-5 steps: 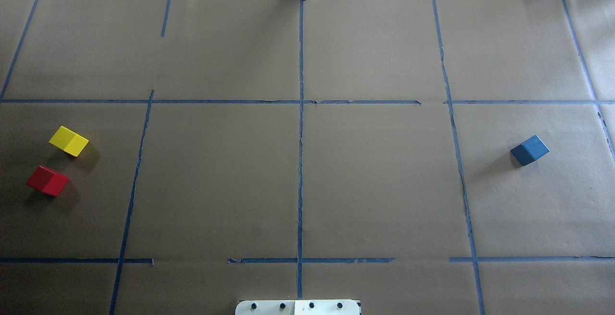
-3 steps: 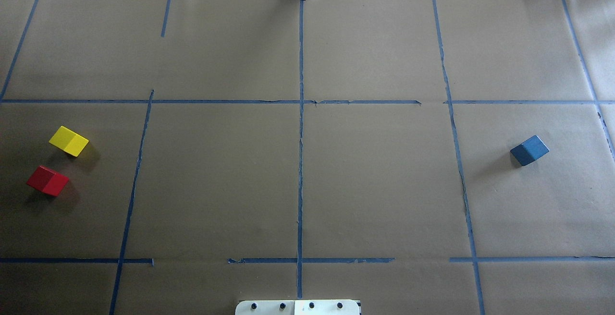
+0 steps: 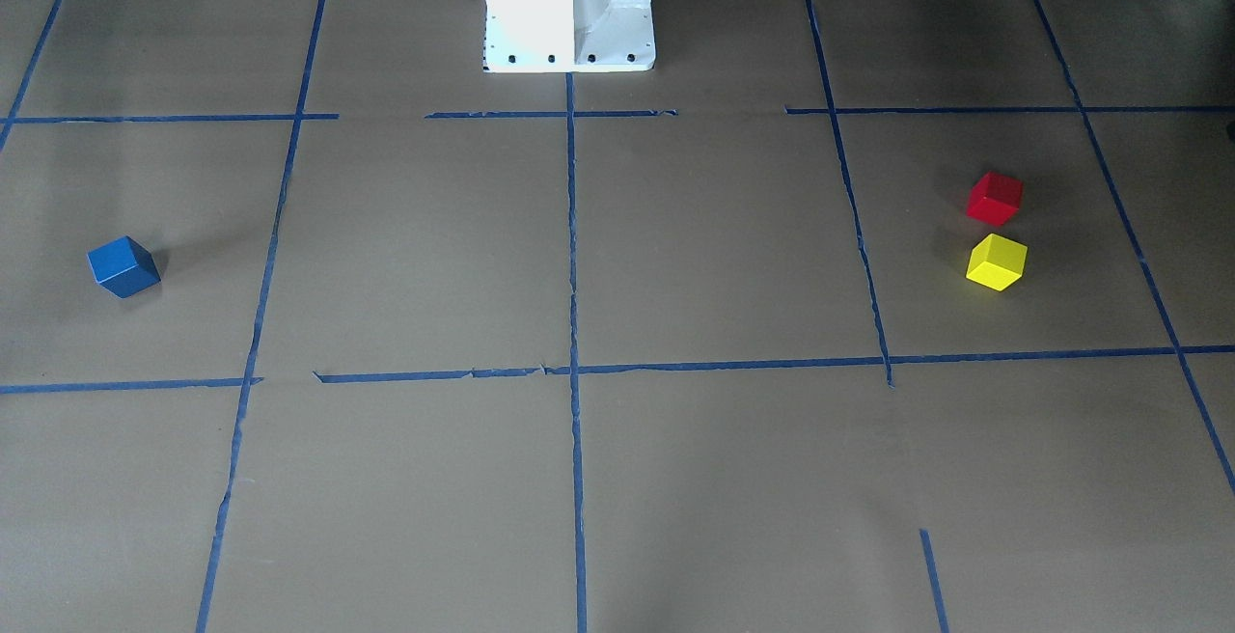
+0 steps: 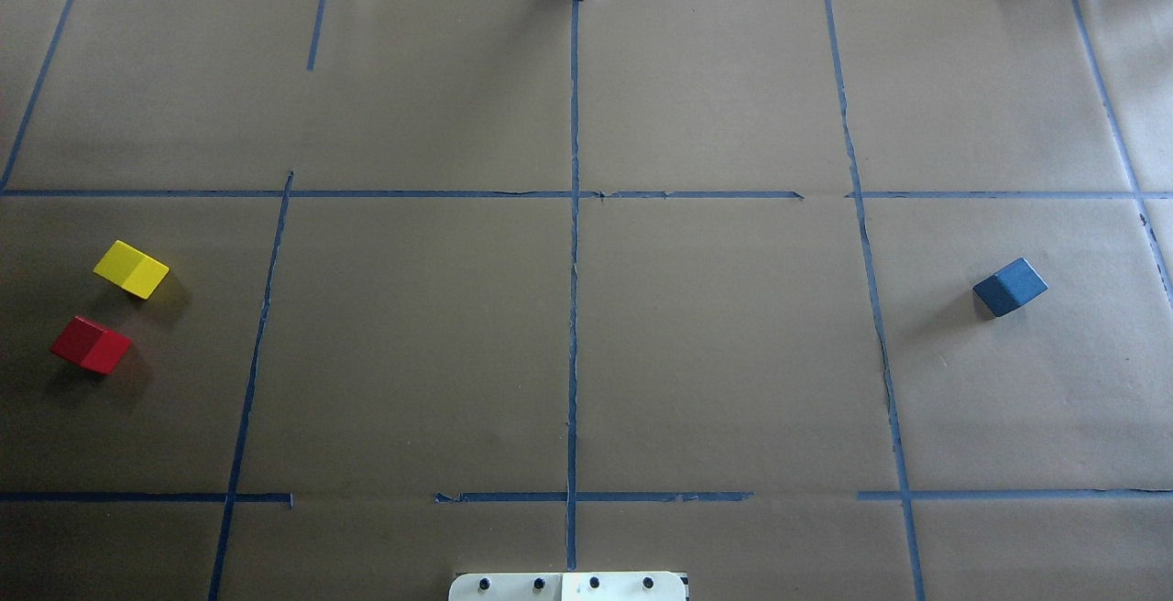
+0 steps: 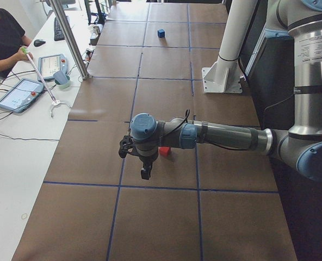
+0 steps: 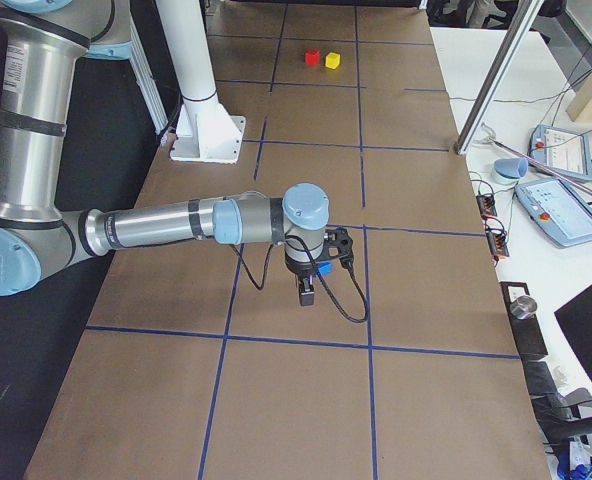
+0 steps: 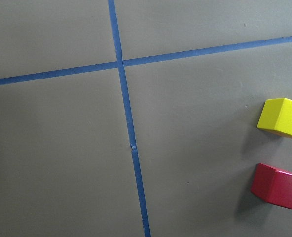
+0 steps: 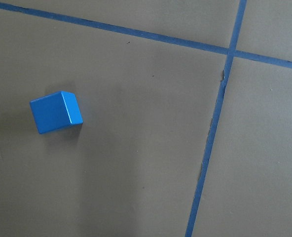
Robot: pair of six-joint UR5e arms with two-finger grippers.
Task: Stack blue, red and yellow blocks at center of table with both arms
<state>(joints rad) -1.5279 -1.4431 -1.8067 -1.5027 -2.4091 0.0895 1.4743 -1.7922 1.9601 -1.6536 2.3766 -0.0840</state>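
Observation:
The yellow block (image 4: 131,268) and the red block (image 4: 90,344) lie close together at the table's left end. The blue block (image 4: 1010,287) lies alone at the right end. The left wrist view shows yellow (image 7: 281,118) and red (image 7: 276,186) at its right edge. The right wrist view shows blue (image 8: 55,112) at its left. My left gripper (image 5: 144,171) hangs over the table beside the red block (image 5: 165,151). My right gripper (image 6: 307,295) hangs beside the blue block (image 6: 323,268). Both grippers show only in the side views, so I cannot tell whether they are open or shut.
Blue tape lines (image 4: 574,216) cross the brown paper table. The white robot pedestal (image 3: 569,6) stands at the near middle edge. An operator (image 5: 3,38), tablets and a metal post (image 5: 68,38) are beyond the far edge.

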